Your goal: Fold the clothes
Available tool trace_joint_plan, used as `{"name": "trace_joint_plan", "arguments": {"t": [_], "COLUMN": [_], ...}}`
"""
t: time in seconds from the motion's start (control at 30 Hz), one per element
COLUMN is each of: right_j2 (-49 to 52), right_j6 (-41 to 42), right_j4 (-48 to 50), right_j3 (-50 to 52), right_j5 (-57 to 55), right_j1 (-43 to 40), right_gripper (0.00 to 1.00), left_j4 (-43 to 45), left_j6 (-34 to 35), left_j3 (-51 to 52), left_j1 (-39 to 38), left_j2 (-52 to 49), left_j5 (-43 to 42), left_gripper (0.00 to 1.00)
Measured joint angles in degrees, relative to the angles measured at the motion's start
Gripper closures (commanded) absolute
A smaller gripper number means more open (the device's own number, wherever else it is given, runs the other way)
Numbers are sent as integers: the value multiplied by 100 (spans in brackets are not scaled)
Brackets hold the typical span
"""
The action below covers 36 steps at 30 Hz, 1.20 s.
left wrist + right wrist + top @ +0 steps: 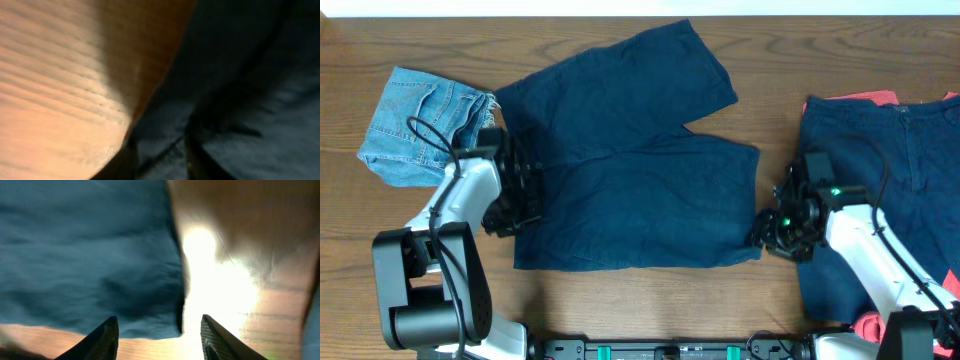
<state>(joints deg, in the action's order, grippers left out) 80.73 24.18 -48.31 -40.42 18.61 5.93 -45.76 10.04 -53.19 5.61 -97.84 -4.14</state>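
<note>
Navy shorts (640,170) lay spread flat mid-table (620,300), waistband toward the left edge, one leg angled to the far edge, the other running toward the right edge. Left gripper (525,190) sat low over the waistband side of the shorts, at their left border. My left wrist view was badly blurred: dark cloth on the right, bare wood on the left, two dark shapes at the bottom with a fold of cloth between them. I could not tell whether that gripper was pinching the cloth or standing apart. Right gripper (767,232) was at the near right corner of the shorts' hem. In its wrist view the fingers (106,339) stood spread, the hem edge lying on the wood just ahead of the gap, nothing pinched. Light-blue denim shorts (420,125) lay bunched near the far left corner, just beside the navy waistband. A second navy garment (890,180) lay along the right edge, partly under the right arm, with a coral-red piece (865,97) showing at its far side.
</note>
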Motion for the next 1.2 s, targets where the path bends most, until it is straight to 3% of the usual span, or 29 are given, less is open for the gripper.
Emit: {"name": "trace_joint_plan", "arguments": {"t": [0.03,0.1,0.2,0.33,0.43,0.47,0.5,0.53,0.57,0.6,0.7,0.9,1.1,1.2], "right_j2": [2,4,11,13,13,13,13,13,13,13,13,15,46,216], "right_j6": [39,94,173,234,232,232,232,260,227,229,195,-17,-286,-326], "right_j4": [173,527,839,732,94,-214,-461,-608,-833,-909,-938,273,2465,3161], "right_j3": [149,391,605,573,352,216,87,-9,-140,-197,-256,-400,-573,-592], "right_j5": [48,190,334,306,219,195,138,92,-52,-116,-289,-367,-4,-13], "right_j1": [0,0,0,-13,-42,-90,-133,-146,-146,-149,-149,-289,-297,-271], "right_gripper": [56,72,97,99,99,99,85,62,51,47,47,62,62,49], "left_j4": [116,295,400,363,225,179,125,83,52,31,-20,-140,-374,-326], "left_j6": [22,63,92,177,201,203,214,216,219,219,219,212,13,-103], "left_j3": [116,208,284,297,310,315,321,332,341,345,356,339,109,13], "left_j1": [0,2,2,-11,28,68,122,197,269,352,531,619,629,629], "left_j2": [0,55,87,98,98,98,98,98,98,98,98,98,94,160], "left_j5": [7,2,50,166,295,317,330,334,350,369,411,197,-533,-800], "left_gripper": [81,92,94,94,94,94,94,94,94,94,94,90,89,87]}}
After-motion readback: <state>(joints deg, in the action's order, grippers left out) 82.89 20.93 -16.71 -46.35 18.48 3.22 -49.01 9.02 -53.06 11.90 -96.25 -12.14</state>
